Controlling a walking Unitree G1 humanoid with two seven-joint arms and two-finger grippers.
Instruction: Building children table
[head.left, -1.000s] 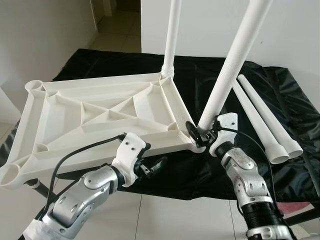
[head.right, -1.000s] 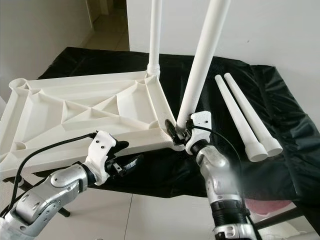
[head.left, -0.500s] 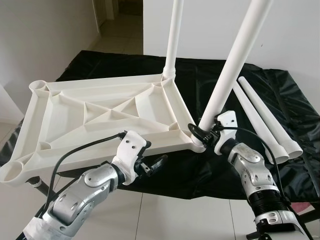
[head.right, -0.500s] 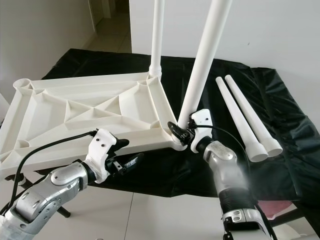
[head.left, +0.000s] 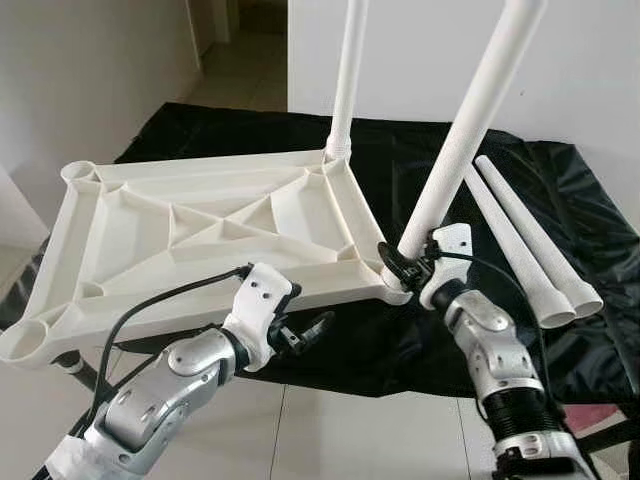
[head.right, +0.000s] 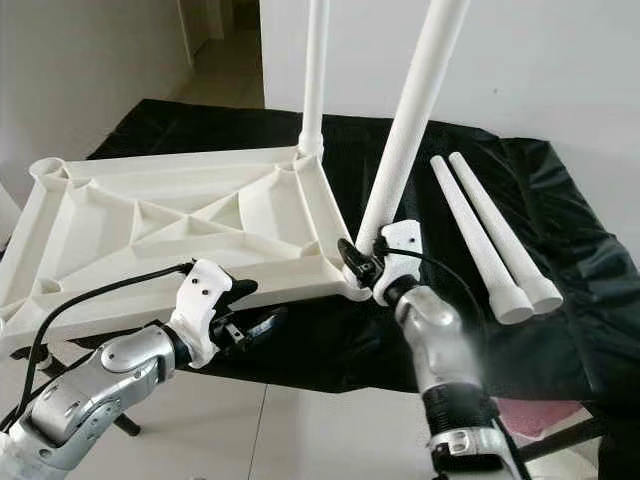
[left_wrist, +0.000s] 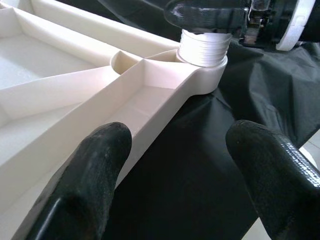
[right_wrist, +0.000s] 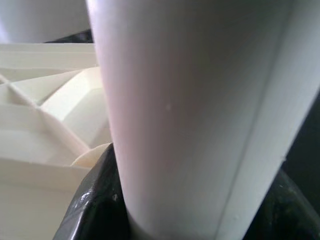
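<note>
Left eye view: the right gripper (head.left: 402, 268) clamps the second leg (head.left: 462, 135), tilted in the upturned tabletop's (head.left: 200, 230) near corner socket. The left gripper (head.left: 308, 330) hovers wide open beside the rim; next the leg probably needs straightening and screwing in.

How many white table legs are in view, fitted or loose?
4: far leg upright in the tabletop, near-corner leg held by the right gripper, two loose legs on the black cloth.
</note>
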